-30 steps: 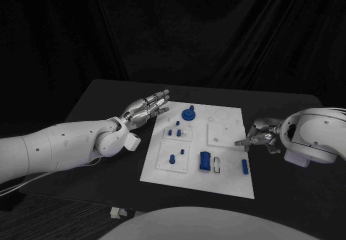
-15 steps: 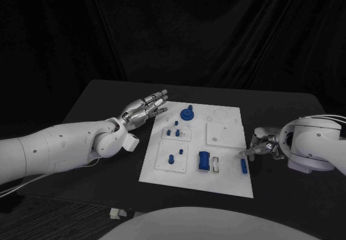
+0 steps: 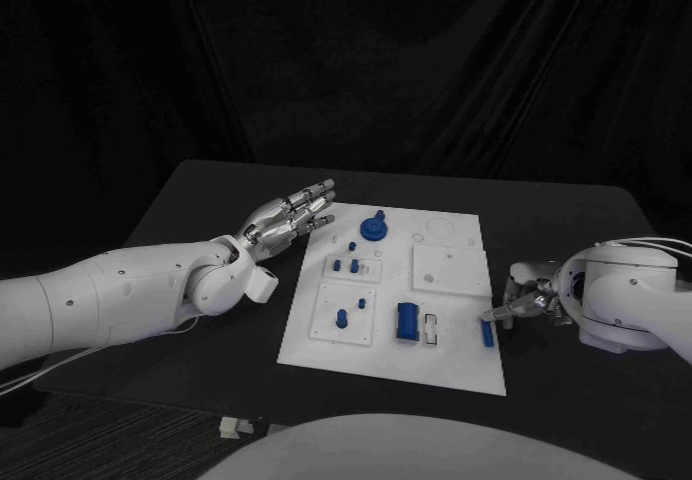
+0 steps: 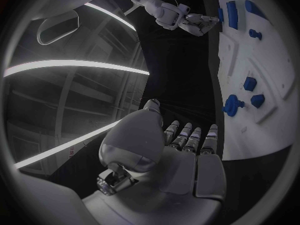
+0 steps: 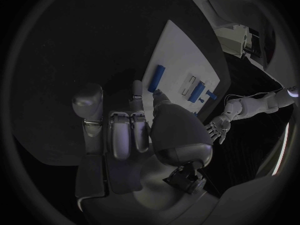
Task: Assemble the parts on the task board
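Head view: the white task board [image 3: 450,352], a flat matte rectangle, lies in the middle of the black worktop [image 3: 216,190]. On it stand a round blue knob [image 3: 375,229], small blue pegs [image 3: 343,266], a blue rectangular block [image 3: 410,321] and, near the right edge, a slim blue bar [image 3: 489,334]. The left hand [image 3: 293,213] hovers just beyond the board's left edge, palm sideways, fingers straight and apart, holding nothing. The right hand [image 3: 522,300] sits at the board's right edge, fingertips just beside the slim blue bar; whether they touch it cannot be told here.

Left wrist view: the left hand [image 4: 181,155] shows a smooth silver palm with fingers extended side by side; the board [image 4: 250,60] curves beside it, and the right hand [image 4: 197,22] appears far off at the board's far edge.

Right wrist view: the right hand [image 5: 140,130] has its fingers curled down toward the worktop, one fingertip close to the bar [image 5: 155,78]; contact is unclear. No legible writing appears.
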`<state>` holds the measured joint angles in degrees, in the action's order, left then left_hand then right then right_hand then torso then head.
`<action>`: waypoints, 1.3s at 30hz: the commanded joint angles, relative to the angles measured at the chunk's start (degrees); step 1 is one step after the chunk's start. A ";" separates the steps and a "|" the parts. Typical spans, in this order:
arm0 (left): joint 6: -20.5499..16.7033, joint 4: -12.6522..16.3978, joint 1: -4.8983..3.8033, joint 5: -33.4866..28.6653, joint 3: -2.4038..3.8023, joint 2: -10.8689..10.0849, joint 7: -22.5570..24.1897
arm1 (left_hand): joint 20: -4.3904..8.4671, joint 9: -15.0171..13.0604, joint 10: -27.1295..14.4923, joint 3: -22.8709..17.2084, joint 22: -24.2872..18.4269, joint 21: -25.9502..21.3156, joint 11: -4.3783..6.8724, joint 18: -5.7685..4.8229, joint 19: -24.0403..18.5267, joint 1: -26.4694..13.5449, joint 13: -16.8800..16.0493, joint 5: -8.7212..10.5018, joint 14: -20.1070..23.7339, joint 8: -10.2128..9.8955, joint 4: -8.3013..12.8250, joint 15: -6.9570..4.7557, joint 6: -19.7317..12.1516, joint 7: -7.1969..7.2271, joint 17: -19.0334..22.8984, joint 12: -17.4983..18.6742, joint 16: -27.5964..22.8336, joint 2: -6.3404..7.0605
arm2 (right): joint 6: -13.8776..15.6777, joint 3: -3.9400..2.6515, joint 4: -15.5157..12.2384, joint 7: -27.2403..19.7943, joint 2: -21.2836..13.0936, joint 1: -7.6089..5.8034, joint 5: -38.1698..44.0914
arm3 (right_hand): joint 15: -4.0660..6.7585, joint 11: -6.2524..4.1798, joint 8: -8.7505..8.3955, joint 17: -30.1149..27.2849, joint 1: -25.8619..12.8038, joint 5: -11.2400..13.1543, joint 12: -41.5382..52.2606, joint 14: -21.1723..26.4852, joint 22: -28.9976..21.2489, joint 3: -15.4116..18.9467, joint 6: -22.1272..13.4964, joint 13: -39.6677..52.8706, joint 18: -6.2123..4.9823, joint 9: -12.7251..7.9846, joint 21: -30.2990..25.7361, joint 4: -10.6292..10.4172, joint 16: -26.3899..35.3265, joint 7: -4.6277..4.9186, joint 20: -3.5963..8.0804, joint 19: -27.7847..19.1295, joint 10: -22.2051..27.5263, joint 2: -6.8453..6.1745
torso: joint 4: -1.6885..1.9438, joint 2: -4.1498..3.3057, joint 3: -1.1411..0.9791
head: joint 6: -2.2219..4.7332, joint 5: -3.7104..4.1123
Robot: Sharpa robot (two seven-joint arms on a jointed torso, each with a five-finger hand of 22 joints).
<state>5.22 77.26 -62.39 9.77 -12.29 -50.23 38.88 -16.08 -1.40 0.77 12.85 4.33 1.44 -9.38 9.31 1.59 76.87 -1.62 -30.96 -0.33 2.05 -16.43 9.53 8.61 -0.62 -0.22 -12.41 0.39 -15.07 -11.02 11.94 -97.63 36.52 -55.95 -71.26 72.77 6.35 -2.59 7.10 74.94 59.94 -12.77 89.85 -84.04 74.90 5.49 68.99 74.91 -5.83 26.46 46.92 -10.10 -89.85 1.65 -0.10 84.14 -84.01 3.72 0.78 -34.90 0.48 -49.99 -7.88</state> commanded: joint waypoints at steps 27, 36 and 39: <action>1.06 -0.26 0.08 -0.28 0.06 0.35 6.41 | -0.41 -0.08 -0.05 -0.63 0.10 0.20 -0.53 0.87 0.15 0.83 -0.06 -0.61 -0.36 0.36 0.08 0.60 0.05 -0.46 -0.20 -0.30 0.62 0.04 | 3.61 -0.01 0.85 0.94 2.21 2.26 -3.95 | 0.32 -0.70 0.51 13.62 5.26 -7.72 0.15 -5.68 5.48 -3.84 2.23 15.09 -1.09 -0.07 -2.18 5.42 0.33 -1.19 0.31 0.64 -5.99 -0.49 | 0.03 0.01 0.03 | -0.01 -0.01; 1.16 -0.32 0.09 -0.28 0.06 0.49 6.18 | -0.44 -0.06 -0.07 -0.74 0.11 0.21 -0.57 0.85 0.17 1.06 -0.05 -0.78 -0.37 0.34 0.21 0.68 -0.03 -0.53 -0.20 -0.27 0.64 0.06 | 5.19 -0.01 0.87 0.94 2.74 2.42 -4.53 | -0.34 0.12 -1.30 13.37 8.12 -13.69 0.15 -5.63 5.04 -8.11 -2.51 15.09 -1.21 0.69 -4.45 9.85 0.41 0.02 -0.04 0.28 -5.99 -1.91 | 0.02 0.01 0.02 | -0.01 -0.12; 1.21 -0.34 0.09 -0.28 0.06 0.51 6.11 | -0.44 -0.06 -0.08 -0.81 0.12 0.22 -0.61 0.84 0.17 1.20 -0.05 -0.91 -0.36 0.33 0.29 0.70 -0.06 -0.56 -0.20 -0.27 0.63 0.08 | 6.31 -0.01 0.75 0.92 2.90 2.44 -4.87 | -1.13 1.06 -2.42 13.07 8.38 -14.94 0.15 -5.57 4.79 -9.71 -5.16 15.09 -1.27 0.60 -5.58 11.31 0.51 1.14 -0.62 0.07 -5.99 -2.30 | 0.02 -0.01 0.02 | -0.01 -0.13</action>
<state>5.65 76.85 -62.38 9.77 -12.29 -49.84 38.88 -16.29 -1.40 0.65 12.37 4.38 1.44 -9.68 9.30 1.80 77.55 -1.60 -31.57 -0.75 2.05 -16.27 9.95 8.40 -0.83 -0.36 -12.37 0.65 -14.84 -6.91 11.68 -96.90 36.49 -53.16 -69.14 68.45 5.42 -1.74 5.82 74.92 67.95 -27.33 89.85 -83.96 74.93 -2.93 65.50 74.90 -6.76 27.67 41.52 -0.40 -89.67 3.38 -0.34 83.90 -84.00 1.44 0.81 -34.87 0.51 -49.99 -8.00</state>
